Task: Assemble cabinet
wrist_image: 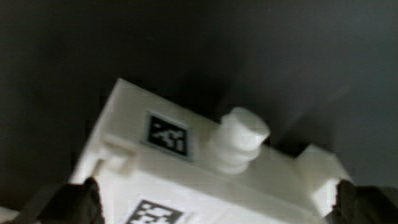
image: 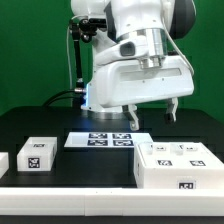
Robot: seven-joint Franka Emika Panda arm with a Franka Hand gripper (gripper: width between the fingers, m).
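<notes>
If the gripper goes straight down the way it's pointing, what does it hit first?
Probably the cabinet. The gripper hangs open above it, and the wrist view shows its tagged top straight ahead. How far is unclear.

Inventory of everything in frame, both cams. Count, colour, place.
cabinet: 1, white, tagged, on the table at the exterior view's right, near front.
block: 1, white, tagged, exterior view's left.
edge part: 1, white, cut off at the exterior view's left border.
marker board: 1, white, flat, mid-table.
pegged part: 1, white, tagged, wrist view only; may be one of the above.
table: 1, black.
arm: 1, white, behind centre.
gripper: 1, open, empty, hanging over mid-table.
</notes>
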